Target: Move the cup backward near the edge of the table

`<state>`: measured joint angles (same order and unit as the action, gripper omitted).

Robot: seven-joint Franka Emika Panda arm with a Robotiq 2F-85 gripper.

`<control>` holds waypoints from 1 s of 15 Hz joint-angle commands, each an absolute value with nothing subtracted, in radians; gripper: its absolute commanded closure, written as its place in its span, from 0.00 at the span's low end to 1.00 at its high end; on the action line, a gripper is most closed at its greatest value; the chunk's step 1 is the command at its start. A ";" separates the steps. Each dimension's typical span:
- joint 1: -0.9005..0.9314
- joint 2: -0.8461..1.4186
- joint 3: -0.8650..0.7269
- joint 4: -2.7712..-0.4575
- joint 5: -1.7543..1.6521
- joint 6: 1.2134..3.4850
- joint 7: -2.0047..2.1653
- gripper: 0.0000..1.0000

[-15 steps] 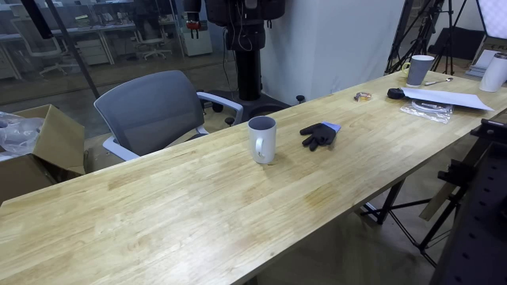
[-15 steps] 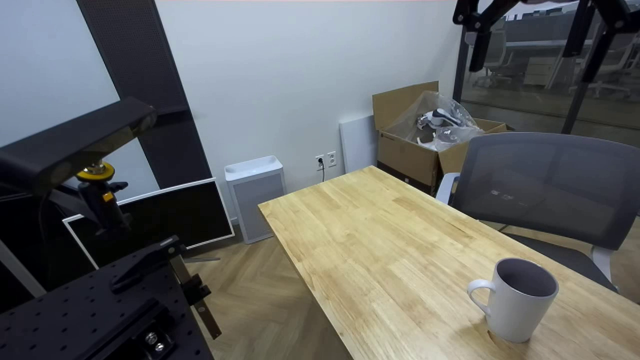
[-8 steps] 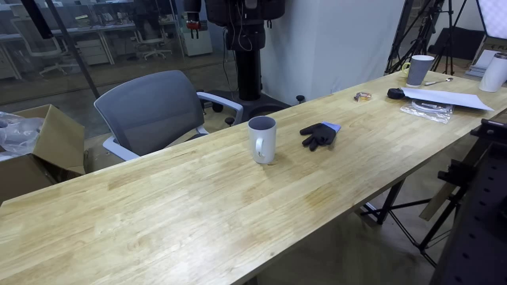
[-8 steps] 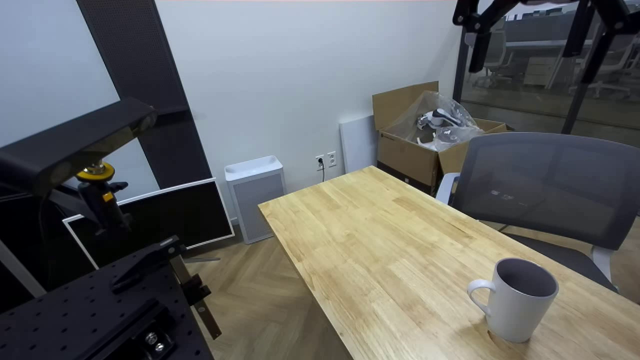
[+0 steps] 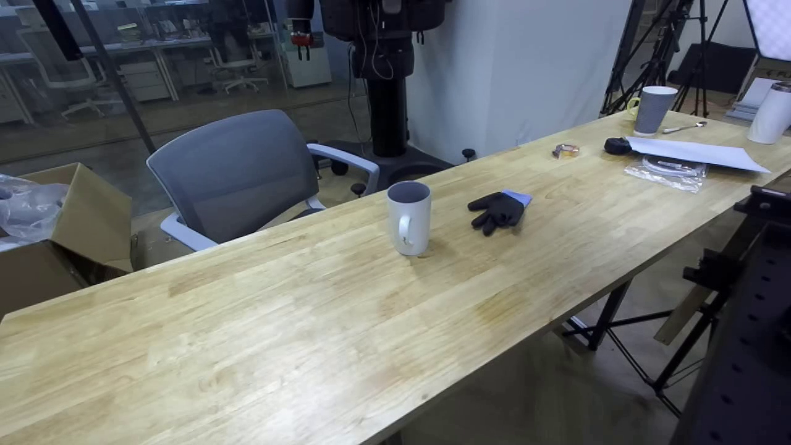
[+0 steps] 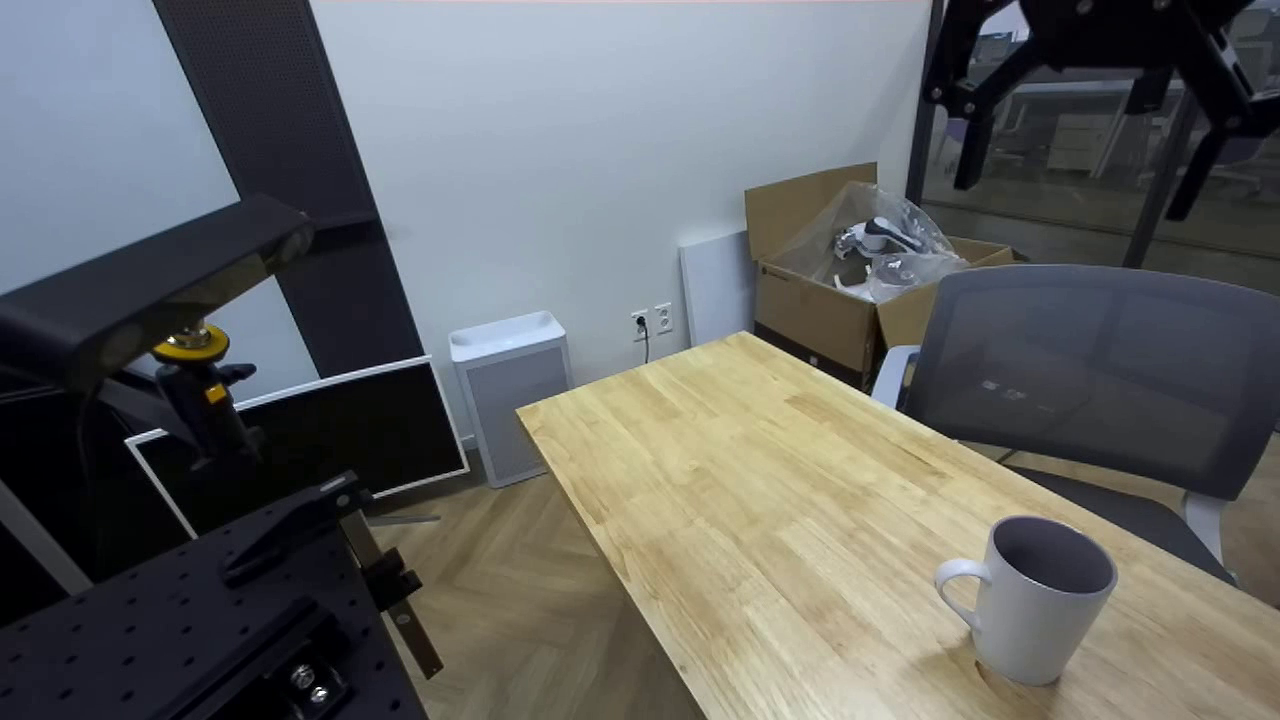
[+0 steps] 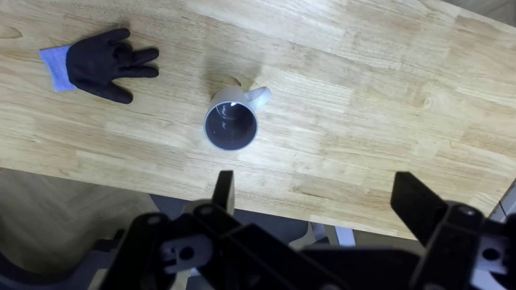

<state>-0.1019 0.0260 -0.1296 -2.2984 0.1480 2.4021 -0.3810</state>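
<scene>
1. The Robotiq gripper (image 7: 315,181) is black, with angular, jointed links (image 6: 1005,76).
2. Its straight, blocky fingertips (image 7: 415,205) are black; one shows a paler inner face (image 7: 231,197).
3. Rounded knuckles (image 7: 457,219) carry screw heads (image 7: 467,210).
4. Grey plates (image 7: 200,243) have dark round holes (image 7: 186,253).

The long table (image 5: 247,346) was pale wood, with light and darker strips. The white cup (image 5: 410,219) stood upright on it, nearer to one long edge than the other. Close to it lay a black glove (image 5: 498,211) with a blue cuff (image 5: 518,197), its fingers pointing toward the white cup. On that same side of the white cup, farther away, was a small orange thing (image 5: 569,149). Farthest from the white cup were a black lump (image 5: 617,146), white paper (image 5: 695,154), a clear bag (image 5: 680,179), a spoon (image 5: 685,128), a tall grey cup (image 5: 654,113) and a white bottle (image 5: 769,116).
</scene>
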 commanded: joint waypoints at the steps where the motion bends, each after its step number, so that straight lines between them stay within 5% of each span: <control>1: -0.113 0.083 -0.118 -2.288 0.197 2.472 -0.423 0.00; 15: -0.190 0.452 -0.062 -1.994 0.183 2.430 -0.412 0.00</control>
<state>-0.1565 0.3635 -0.0745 -2.1125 0.2103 2.4752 -0.4399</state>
